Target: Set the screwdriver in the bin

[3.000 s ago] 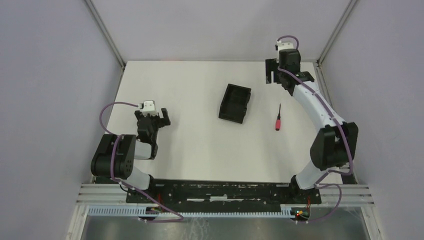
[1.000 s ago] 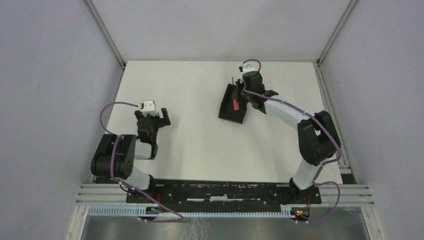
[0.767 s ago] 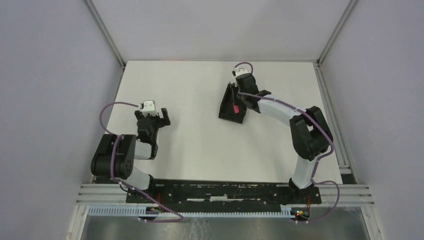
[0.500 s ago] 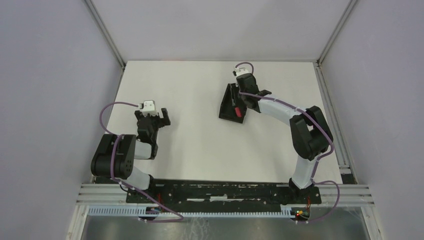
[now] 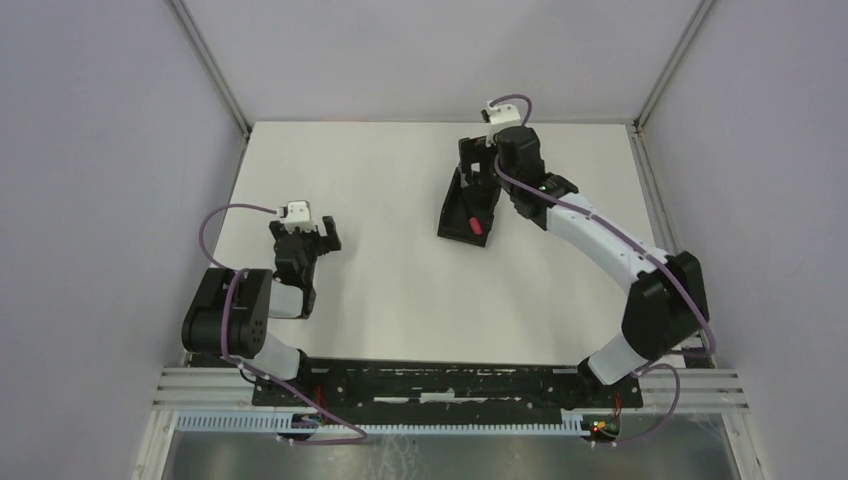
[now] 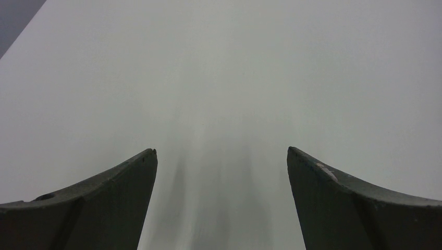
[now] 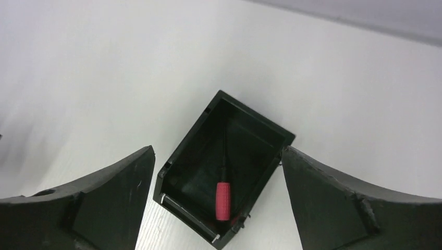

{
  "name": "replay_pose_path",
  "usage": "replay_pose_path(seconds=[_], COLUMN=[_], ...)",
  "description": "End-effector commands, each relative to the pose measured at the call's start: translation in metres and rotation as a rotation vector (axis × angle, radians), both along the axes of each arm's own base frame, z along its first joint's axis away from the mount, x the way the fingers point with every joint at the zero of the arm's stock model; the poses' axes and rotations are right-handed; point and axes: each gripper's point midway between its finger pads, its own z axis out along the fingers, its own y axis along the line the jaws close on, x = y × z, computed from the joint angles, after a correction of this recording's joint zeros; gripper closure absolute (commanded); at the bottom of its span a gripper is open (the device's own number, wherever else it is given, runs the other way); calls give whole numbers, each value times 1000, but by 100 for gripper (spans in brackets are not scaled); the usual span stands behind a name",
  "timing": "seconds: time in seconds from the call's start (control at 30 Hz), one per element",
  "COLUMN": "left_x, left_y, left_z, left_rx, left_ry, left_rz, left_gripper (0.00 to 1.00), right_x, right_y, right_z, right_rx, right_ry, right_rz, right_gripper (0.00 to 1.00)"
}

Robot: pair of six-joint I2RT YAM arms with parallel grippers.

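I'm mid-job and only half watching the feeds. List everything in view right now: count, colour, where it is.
bin: 1, black, on the table, right of centre toward the far edge
screwdriver: 1, red handle and dark shaft, lying inside the bin, handle at the near end
table: 1, white, under everything
walls: 3, pale grey, left, far and right of the table
left arm: 1, black and white, folded at the near left
right arm: 1, black and white, stretched out to the bin
left end effector: 1, black, open over bare table
right end effector: 1, black, open above the bin, holding nothing
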Motion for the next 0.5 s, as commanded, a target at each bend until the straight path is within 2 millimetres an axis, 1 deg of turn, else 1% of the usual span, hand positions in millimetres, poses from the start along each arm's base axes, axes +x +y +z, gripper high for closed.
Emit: replay_pose_path(seconds=[0.0,0.03,0.1,0.13,0.17,0.2,0.23,0.27,0.3,0.33,0.47], left_x=[4,4,4,4,4,4,4,4,4,4,4], left_y=[-1,-1,0,0,-1,-1,0,0,0,-1,0], left_z=[11,11,11,11,11,11,11,11,11,11,11], left_rx=[15,15,15,15,15,15,15,15,15,15,15], left_ry=[-47,-48,-48,-48,-47,-48,-48,-48,-49,-48,-48], left_rz=[-4,-5,-3,-3,-5,-4,-4,-3,-2,-5,-3], left_gripper=[0,0,0,0,0,0,0,0,0,0,0], right_x=[-16,-22,-34,-42,-49,-56,-63,-71,-78,-85,-112], right_y=[-26,-36,-59,-71,-82,-97,-110,-122,-134,-144,-182], right_z=[70,79,80,84,78,77,67,62,50,42,-10], right_rx=[-20,-39,-90,-117,-148,-180,-211,-235,-255,-263,-306], right_ry=[-246,-291,-365,-403,-420,-448,-459,-480,-491,-504,-492], right_rz=[-14,-32,-76,-100,-126,-167,-202,-225,-249,-274,-363], right_gripper=[2,2,2,2,2,2,2,2,2,2,2])
